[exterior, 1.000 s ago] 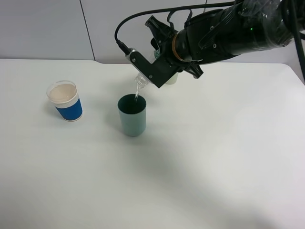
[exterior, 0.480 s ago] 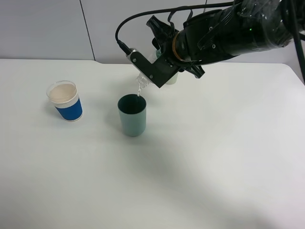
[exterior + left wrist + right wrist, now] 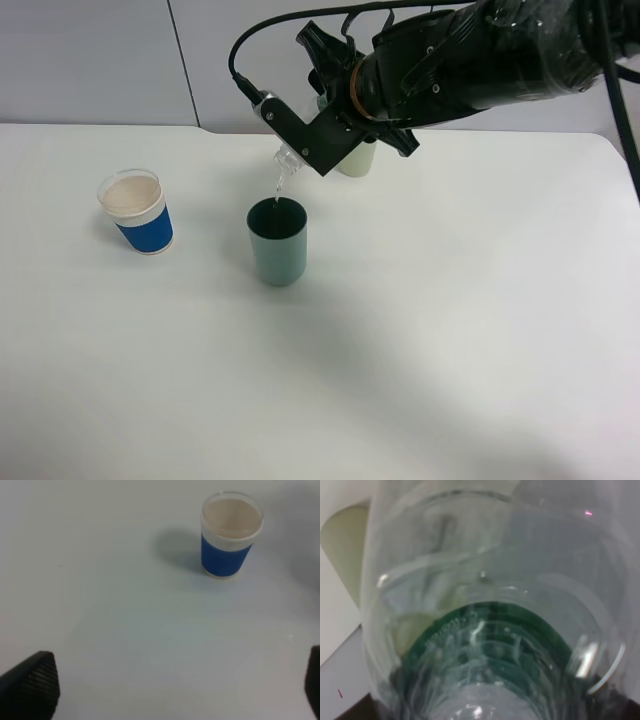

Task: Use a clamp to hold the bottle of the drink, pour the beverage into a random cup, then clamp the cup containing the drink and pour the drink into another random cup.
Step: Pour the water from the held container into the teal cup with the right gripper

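My right gripper is shut on a clear plastic bottle and holds it tilted, neck down, above the dark green cup. A thin stream falls from the bottle mouth into that cup. In the right wrist view the bottle fills the picture, and the green cup shows through it. A white cup with a blue sleeve stands upright to the left; it also shows in the left wrist view. My left gripper is open and empty, well short of that cup.
The white table ends at a pale wall behind. The table's far edge runs just behind the cups. My right arm reaches in from the upper right, above the table's back part.
My right gripper has risen a little and shifted left with the bottle. The bottle mouth now sits higher above the green cup. Both cups have stayed put.
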`<control>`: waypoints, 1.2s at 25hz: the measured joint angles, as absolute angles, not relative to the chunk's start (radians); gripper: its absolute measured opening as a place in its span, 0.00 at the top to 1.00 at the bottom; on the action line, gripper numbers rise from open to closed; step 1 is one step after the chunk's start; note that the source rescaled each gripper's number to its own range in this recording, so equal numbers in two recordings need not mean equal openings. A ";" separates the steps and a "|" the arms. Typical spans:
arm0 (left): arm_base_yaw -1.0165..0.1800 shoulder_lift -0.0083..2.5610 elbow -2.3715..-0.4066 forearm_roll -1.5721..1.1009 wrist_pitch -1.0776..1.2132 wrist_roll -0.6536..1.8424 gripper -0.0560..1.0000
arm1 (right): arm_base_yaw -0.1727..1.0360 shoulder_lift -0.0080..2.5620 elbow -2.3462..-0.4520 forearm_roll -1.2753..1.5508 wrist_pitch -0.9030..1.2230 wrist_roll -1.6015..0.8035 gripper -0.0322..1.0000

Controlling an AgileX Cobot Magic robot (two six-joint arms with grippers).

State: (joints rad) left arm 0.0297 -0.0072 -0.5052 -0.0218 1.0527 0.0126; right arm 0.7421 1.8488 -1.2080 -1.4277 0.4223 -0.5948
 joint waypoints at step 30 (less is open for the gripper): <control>0.030 -0.007 -0.505 -0.022 1.053 0.013 0.00 | 0.742 1.864 -1.223 -1.486 0.354 -0.800 0.94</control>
State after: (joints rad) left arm 0.0297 -0.0072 -0.5052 -0.0218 1.0527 0.0126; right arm 0.7421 1.8637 -1.2228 -1.4863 0.3540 -0.8004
